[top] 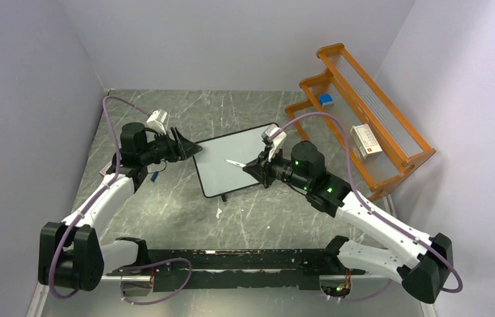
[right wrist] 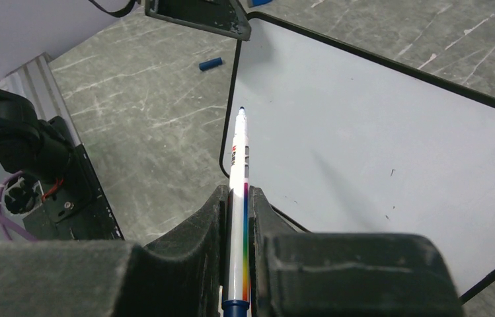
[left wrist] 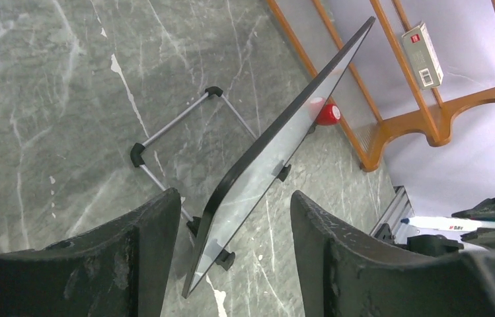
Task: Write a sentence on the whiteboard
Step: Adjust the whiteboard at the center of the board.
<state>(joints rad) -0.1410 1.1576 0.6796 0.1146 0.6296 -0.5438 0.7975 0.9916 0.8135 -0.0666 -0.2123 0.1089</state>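
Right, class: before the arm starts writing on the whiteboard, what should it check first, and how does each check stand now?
1. Grip: the right hand is shut on the marker: ok.
2. Uncapped: the cap lies on the table: ok.
3. Surface: the whiteboard bears no writing: ok.
4. Steadying: the left hand has its fingers open either side of the whiteboard's edge, unclamped: not ok.
5. Tip touching the whiteboard: cannot tell.

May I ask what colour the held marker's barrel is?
The slim marker pen is white with a rainbow stripe lengthwise; right wrist view shows it best.
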